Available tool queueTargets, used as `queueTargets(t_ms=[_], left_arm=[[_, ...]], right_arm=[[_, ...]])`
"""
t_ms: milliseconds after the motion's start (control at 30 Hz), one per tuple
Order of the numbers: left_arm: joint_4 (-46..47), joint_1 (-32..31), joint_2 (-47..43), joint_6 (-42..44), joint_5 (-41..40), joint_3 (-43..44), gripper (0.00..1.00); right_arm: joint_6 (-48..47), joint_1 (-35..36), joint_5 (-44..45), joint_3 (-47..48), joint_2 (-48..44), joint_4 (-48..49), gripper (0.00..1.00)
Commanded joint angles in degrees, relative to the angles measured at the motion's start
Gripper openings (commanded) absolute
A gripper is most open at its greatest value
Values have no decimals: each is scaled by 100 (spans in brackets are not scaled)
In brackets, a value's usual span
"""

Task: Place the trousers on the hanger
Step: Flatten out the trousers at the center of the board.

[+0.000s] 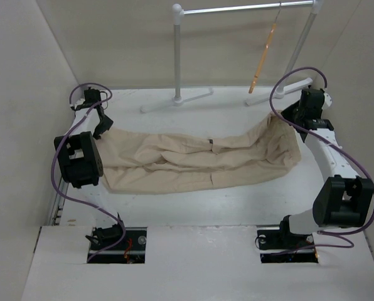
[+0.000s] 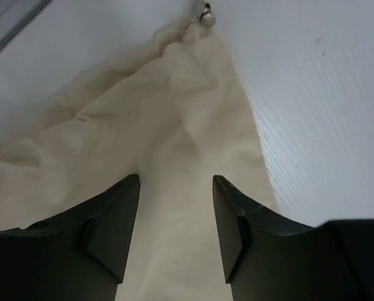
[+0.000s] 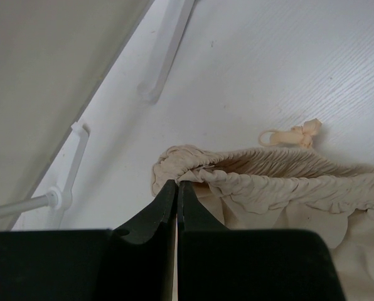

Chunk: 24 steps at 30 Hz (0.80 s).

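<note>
Top external first: trousers (image 1: 193,160) lying where? — Mel

Spread across the middle of the tabletop (image 1: 237,200), legs out toward 9 o'clock, waist end raised a little at 3 o'clock. Well apart from the hanger (image 1: 264,56), hung on the white rack (image 1: 177,53) up at 1 o'clock. — Jo

Best way through this step? — Mel

Judging by the layout: lower the left gripper (image 2: 176,180) to straddle the leg ends, then close on the full thickness, not on one layer alone. Leave the right gripper (image 3: 177,185) alone on the waist. Lift both ends level, for a tidy drape ready to pass over the hanger's bar. Go slowly, wary of soft cloth slipping or bunching. — Jo

And how wide, holding what? — Mel

Left: parted about halfway, hovering over the leg cloth at 9 o'clock, fabric showing in the gap, nothing pinched. Right: clenched tight on the gathered waistband (image 3: 268,163), tips meeting on its folded edge, knotted drawstring (image 3: 293,135) lying loose on the tabletop just beyond. — Jo
</note>
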Motion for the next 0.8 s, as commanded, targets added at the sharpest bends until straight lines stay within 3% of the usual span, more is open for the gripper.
queueTargets(t_ms=[0,533,633,700,767], left_arm=[[317,119,-58,147,13,566,48],[273,312,1340,357,-31,1577,47],[256,312,1525,366,-83,1735,38],[195,347,1587,366,-101,1788,17],[142,408,1508,340,-311,1736,6]], right_arm=[[12,78,-173,-127,-238,490,1],[-93,95,-287,-391,-19,693,1],[-111,113,-287,-453,7,719,1],[-120,104,-261,-514,16,737,1],[-120,26,-261,-532,25,737,1]])
